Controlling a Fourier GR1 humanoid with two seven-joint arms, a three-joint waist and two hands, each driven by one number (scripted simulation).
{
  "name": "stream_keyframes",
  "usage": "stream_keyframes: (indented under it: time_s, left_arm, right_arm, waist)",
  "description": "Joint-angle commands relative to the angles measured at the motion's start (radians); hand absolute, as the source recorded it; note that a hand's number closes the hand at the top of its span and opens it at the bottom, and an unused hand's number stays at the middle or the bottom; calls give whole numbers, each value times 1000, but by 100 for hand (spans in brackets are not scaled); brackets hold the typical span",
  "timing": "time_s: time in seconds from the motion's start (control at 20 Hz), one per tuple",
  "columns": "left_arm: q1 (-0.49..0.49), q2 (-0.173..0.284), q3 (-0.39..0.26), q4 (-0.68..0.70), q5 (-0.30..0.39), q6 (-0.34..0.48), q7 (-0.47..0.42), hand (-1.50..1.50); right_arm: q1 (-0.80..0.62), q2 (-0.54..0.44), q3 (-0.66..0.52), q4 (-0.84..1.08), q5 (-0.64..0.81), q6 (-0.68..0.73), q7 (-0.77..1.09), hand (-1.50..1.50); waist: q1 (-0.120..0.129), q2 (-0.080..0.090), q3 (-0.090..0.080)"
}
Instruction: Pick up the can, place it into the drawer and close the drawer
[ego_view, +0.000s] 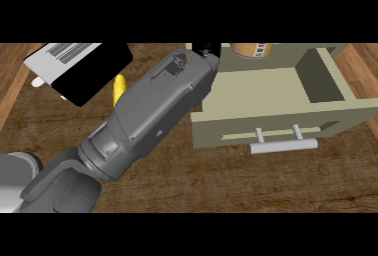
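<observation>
Can (251, 50), a brown-orange cylinder with a pale label, shows only partly at the upper edge of the view, just to the right of the black hand (207, 48). On the label there are dark marks, but they cannot be read. It sits above the back of the open beige drawer (273, 92); whether it touches the drawer I cannot tell. The drawer's grey bar handle (283, 145) is below and to the right of the hand. Only a small dark part of the hand is visible at the end of the long grey forearm (159, 100), so I cannot tell if its fingers are apart or together, or which hand it is. To the left of the forearm lies a black and white box (77, 70) with barcode-like stripes, and a yellow object (118, 87) is just beside it on the brown wooden counter (280, 180).
</observation>
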Motion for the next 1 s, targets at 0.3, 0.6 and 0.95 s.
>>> stream_keyframes:
  time_s: [0.3,0.6,0.95]
  left_arm:
    - [-12,0,-88,72,83,74,-37,-150]
    - [14,0,-130,62,137,84,-75,-150]
    - [43,0,-143,59,187,92,-157,-150]
  right_arm:
    - [-31,-21,-2,32,-2,-9,26,-150]
    - [-62,-34,15,21,3,-15,41,-150]
    - [-58,-9,13,-16,33,-3,9,-150]
  waist:
    - [-14,5,1]
    - [-15,6,0]
    - [-10,5,0]
